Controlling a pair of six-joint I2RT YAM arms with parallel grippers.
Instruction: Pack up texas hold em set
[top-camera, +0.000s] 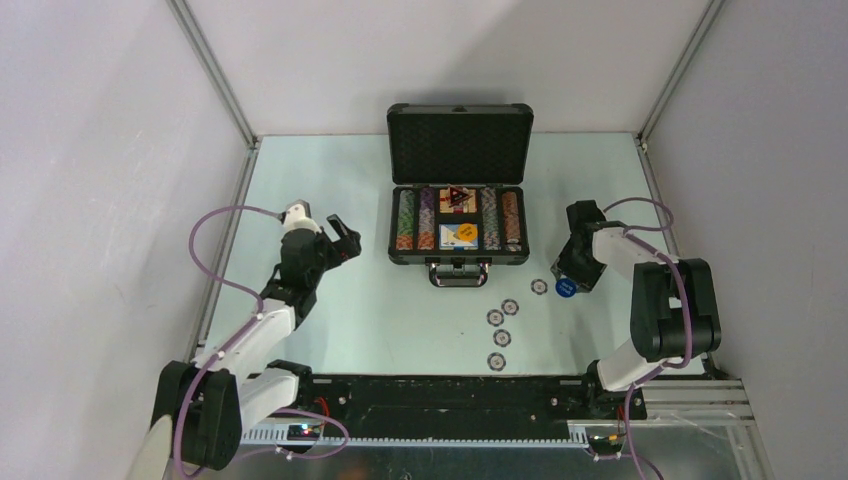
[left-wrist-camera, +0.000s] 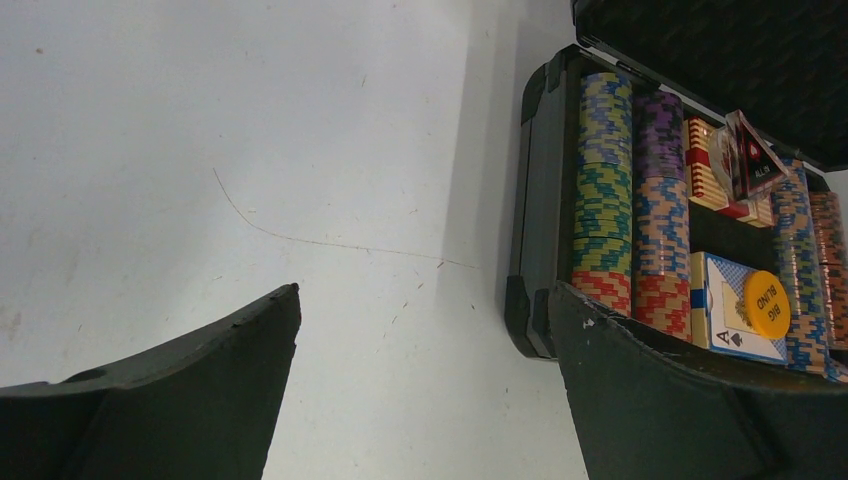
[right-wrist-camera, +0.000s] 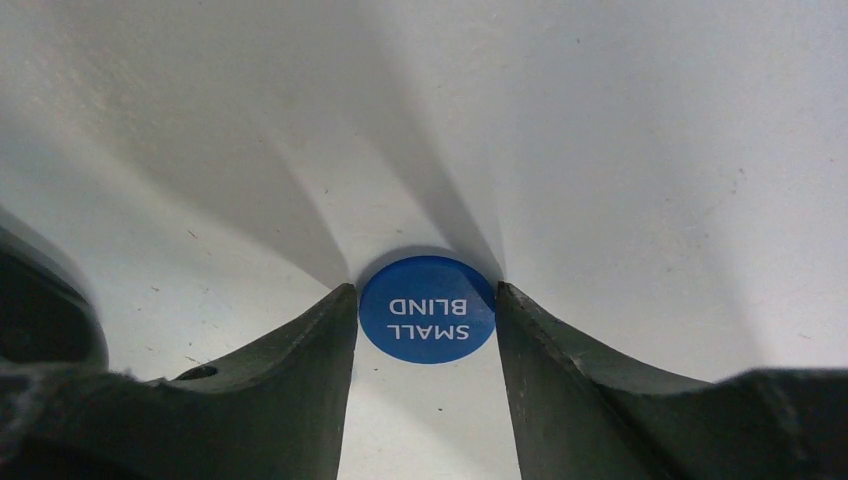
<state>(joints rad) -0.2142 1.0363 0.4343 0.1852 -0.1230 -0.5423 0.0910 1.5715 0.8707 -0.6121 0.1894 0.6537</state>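
Observation:
The dark briefcase (top-camera: 458, 257) lies open at the table's back middle, its lid up. Rows of striped chips (left-wrist-camera: 605, 190), a red card box (left-wrist-camera: 700, 170), a dark triangular marker (left-wrist-camera: 752, 160) and an orange button (left-wrist-camera: 767, 304) sit inside. The blue "SMALL BLIND" button (right-wrist-camera: 428, 310) lies flat on the table right of the case. My right gripper (right-wrist-camera: 426, 289) is down over it, one fingertip against each side of the disc. My left gripper (top-camera: 343, 235) hovers left of the case, wide open and holding nothing. Several loose chips (top-camera: 502, 338) lie in front of the case.
One loose chip (top-camera: 540, 287) lies just left of the blue button (top-camera: 566, 288). The case handle (top-camera: 459, 275) sticks out toward me. Enclosure walls and metal frame posts (top-camera: 215, 75) border the table on the left, back and right.

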